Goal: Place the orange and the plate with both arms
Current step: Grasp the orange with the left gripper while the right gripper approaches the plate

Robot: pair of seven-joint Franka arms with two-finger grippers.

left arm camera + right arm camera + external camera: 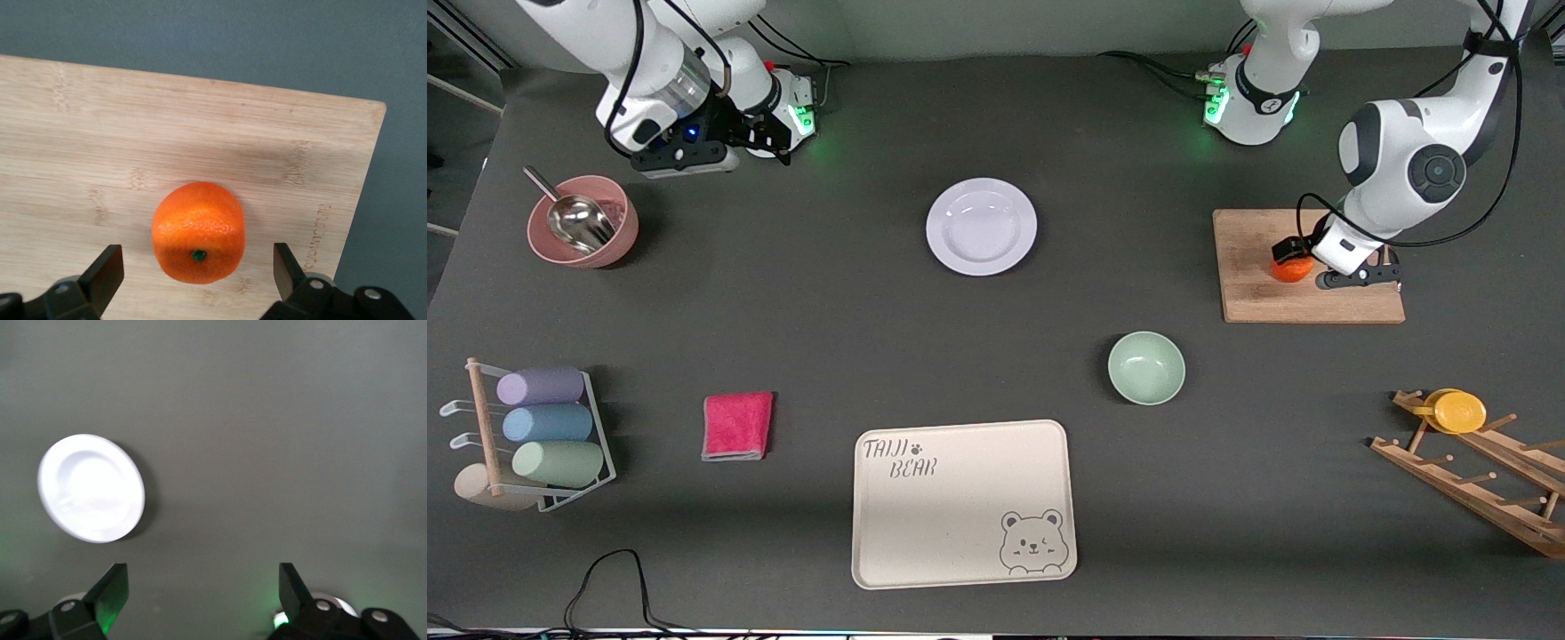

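Note:
The orange lies on a wooden cutting board toward the left arm's end of the table. In the left wrist view the orange shows its green stem dot. My left gripper is down over the board and open, with one finger on each side of the orange and not touching it. The white plate lies mid-table, empty, and also shows in the right wrist view. My right gripper is open and empty; it moves high over the table near its base.
A pale green bowl and a cream bear tray lie nearer the front camera than the plate. A pink bowl with a metal scoop, a pink cloth, a cup rack and a wooden rack with a yellow mug stand at the table's ends.

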